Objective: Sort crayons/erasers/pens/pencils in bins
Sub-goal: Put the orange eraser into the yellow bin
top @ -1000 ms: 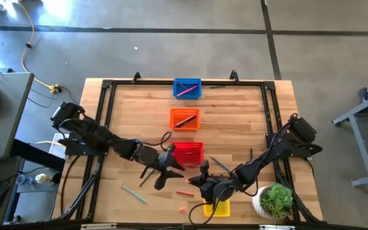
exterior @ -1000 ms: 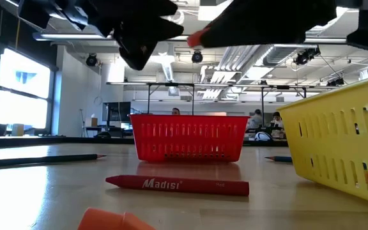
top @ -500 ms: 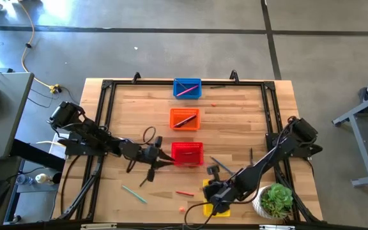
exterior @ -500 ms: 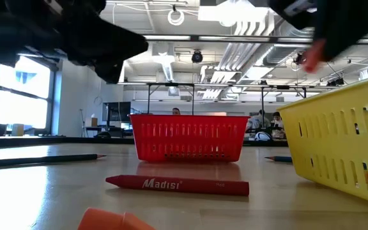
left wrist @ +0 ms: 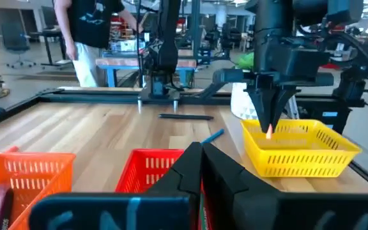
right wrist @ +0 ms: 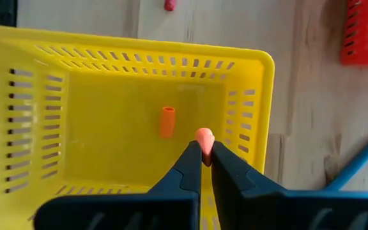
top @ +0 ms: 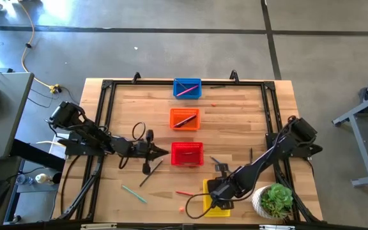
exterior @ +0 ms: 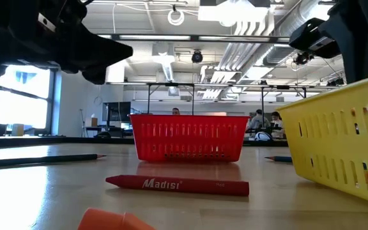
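In the low view the yellow bin (exterior: 337, 144) runs off the right edge, and an orange eraser (exterior: 114, 220) near the red crayon (exterior: 177, 185) is cut at the bottom.

My right gripper (right wrist: 201, 155) hangs over the yellow bin (right wrist: 248, 115) with clear air beneath. The red bin (top: 187, 154) stands just ahead of my left gripper (top: 166, 152), below its fingers; bare wood (top: 235, 118) beyond lies open.
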Robot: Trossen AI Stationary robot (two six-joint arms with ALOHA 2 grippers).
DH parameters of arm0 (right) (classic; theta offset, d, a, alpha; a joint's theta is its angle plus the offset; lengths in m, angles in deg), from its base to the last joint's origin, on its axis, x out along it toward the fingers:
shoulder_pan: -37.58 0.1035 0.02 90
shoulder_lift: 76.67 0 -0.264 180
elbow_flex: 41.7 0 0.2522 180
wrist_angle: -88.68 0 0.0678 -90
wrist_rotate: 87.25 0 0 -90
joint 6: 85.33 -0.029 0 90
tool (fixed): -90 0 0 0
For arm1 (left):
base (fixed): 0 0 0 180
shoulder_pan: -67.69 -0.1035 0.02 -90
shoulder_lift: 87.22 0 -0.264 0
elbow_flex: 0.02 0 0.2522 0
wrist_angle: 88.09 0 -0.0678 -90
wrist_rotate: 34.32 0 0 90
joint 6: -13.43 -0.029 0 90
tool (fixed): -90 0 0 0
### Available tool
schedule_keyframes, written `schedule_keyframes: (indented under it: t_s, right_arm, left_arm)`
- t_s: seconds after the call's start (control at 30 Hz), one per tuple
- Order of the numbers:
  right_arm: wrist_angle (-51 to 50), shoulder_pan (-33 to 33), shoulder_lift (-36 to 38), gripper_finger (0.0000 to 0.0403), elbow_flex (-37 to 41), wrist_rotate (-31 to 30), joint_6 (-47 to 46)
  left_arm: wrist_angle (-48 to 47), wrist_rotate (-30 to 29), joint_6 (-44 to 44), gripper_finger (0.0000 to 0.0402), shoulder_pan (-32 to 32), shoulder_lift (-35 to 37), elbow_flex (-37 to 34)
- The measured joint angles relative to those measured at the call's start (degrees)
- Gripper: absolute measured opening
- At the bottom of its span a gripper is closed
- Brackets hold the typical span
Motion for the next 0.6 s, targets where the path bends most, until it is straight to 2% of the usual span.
schedule_keyframes:
  t_s: [0.23, 0.4, 0.6]
  right_arm:
    - [0.2, -1.5, 0.0, 0.0003, 0.2, 0.9, -2.1]
    - [2.0, -1.5, 0.0, 0.0003, 3.2, 1.9, -3.1]
    - [3.5, -1.4, -0.1, 0.0013, 4.9, 0.3, -4.7]
  left_arm:
    - [-0.1, 0.0, 0.5, 0.0001, -1.0, 0.0, -2.4]
    - [-0.2, 0.1, 0.2, 0.0000, -1.0, 0.0, -2.7]
    - [-0.2, -0.4, 0.0, 0.0000, -1.0, 0.0, -2.7]
